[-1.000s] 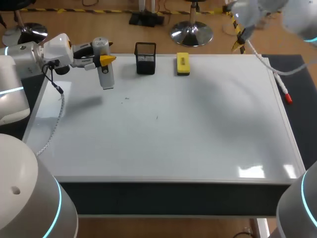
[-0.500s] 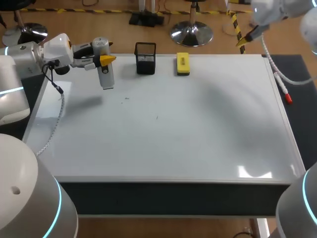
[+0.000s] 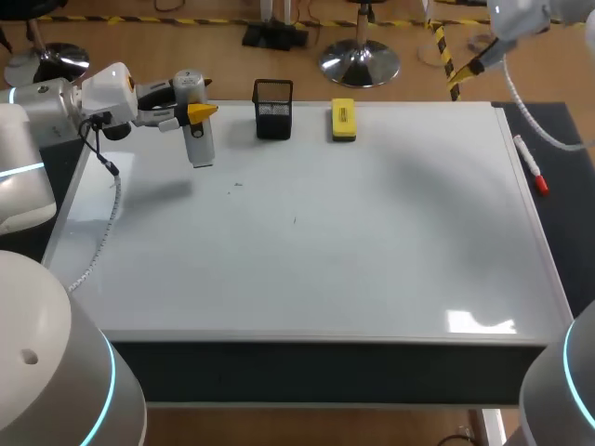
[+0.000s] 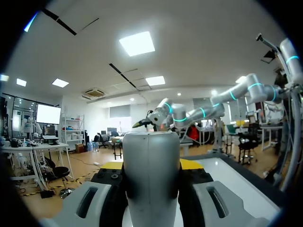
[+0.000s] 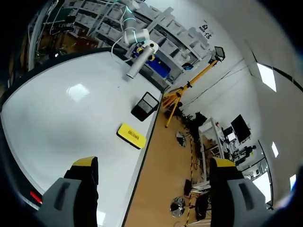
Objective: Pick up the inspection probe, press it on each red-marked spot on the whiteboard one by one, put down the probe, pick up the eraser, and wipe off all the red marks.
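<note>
The left pincer (image 3: 193,113) pinches the probe (image 3: 199,147) near its top, above the whiteboard's (image 3: 325,242) far left corner. The probe looks rigid, smooth and light, so a mid-barrel hold suits it. The right pincer (image 5: 154,164) is spread, empty.

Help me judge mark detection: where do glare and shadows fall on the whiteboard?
Head view: a bright glare patch on the whiteboard near its front right corner, a soft shadow beside the held probe. Right wrist view: one glare spot mid-board. Left wrist view: the probe hides most of the board.
</note>
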Tool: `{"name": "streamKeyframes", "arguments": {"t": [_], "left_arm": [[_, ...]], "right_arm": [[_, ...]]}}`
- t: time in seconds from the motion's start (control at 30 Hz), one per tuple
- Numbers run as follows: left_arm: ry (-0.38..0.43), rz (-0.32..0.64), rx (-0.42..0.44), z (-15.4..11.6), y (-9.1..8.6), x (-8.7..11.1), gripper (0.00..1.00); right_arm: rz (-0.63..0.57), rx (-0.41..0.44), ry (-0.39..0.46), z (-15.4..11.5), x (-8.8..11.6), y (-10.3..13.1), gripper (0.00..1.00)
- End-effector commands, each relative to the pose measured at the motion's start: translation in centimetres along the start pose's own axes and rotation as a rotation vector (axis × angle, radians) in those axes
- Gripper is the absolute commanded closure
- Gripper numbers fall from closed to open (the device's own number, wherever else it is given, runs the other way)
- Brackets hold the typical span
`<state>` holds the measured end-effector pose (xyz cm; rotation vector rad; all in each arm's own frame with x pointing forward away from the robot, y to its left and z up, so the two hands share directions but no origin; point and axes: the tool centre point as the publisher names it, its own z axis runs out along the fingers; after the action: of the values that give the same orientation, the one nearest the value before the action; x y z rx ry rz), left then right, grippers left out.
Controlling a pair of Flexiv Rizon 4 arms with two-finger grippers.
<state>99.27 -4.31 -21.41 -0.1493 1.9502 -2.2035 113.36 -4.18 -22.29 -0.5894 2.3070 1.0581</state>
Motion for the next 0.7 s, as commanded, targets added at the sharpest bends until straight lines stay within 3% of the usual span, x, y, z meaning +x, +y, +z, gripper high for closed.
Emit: {"name": "streamKeyframes", "arguments": {"t": [0.03,0.27,0.4,0.7], "left_arm": [[-0.003,0.003,0.003,-0.02,-0.06,0.06,1.00],[-0.003,0.003,0.003,-0.02,-0.06,0.06,1.00],[-0.003,0.003,0.003,-0.02,-0.06,0.06,1.00],[-0.003,0.003,0.003,-0.02,-0.06,0.06,1.00]], "right_arm": [[-0.006,-0.018,0.045,-0.30,-0.77,-0.56,0.00],[-0.016,-0.042,0.030,-0.65,-0.89,-0.61,0.00],[-0.022,0.007,0.037,-0.85,-0.86,-0.65,0.00],[-0.022,0.007,0.037,-0.85,-0.86,-0.65,0.00]]}}
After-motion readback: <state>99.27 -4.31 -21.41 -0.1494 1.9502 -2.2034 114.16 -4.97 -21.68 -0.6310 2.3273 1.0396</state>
